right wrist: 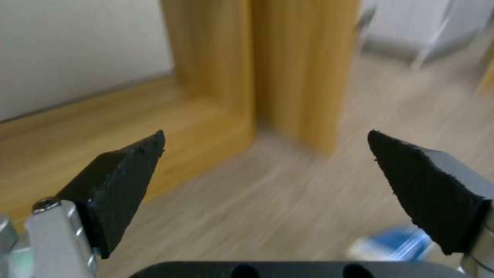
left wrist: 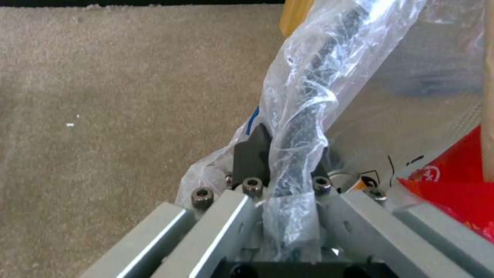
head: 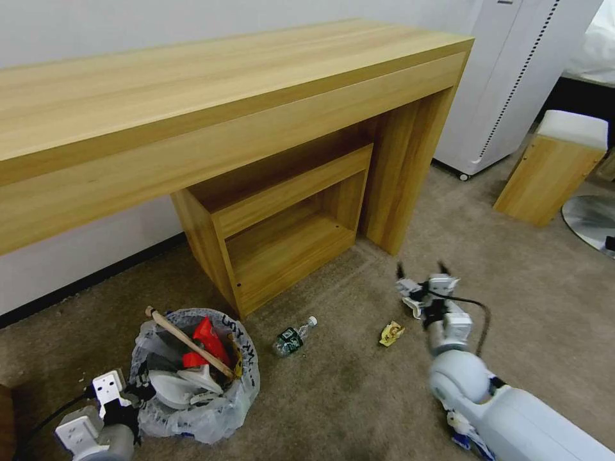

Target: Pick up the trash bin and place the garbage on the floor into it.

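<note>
So the bin (head: pixel 195 378) sits on the carpet (head: pixel 346 397) at the robot's front left, just out from the wooden desk (head: pixel 211 121). It's small and round, lined with a crinkly see-through bag with black lettering near the rim. Already stuffed: a wooden stick (head: pixel 189 342) lies slanted across the top, a red wrapper (head: pixel 206 342) pokes up behind it, and something white and curved, maybe a slipper (head: pixel 182 384), sits in front.

The left tool (head: pixel 131 392) is low at the bin's near-left rim, arm coming in from the bottom corner. In the left wrist view its dark fingers (left wrist: pixel 251 154) are pinched on the bag-covered rim (left wrist: pixel 308 100), plastic bunched up and wrinkled between them, so it's clamped on the bin.

Still loose on the carpet: a small clear bottle (head: pixel 293 337) with a green label and white cap, lying on its side in front of the desk's lower shelf, and a crumpled yellow wrapper (head: pixel 391 333) a bit to its right.

The right tool (head: pixel 423 269) hovers just right of that wrapper, arm stretched forward and down, white rounded joints, a black cable looping off it. Its black wedge-shaped fingers (right wrist: pixel 121 185) are spread wide with nothing between them, aimed toward the desk leg (right wrist: pixel 303 65). Carpet is beige and short-pile.
</note>
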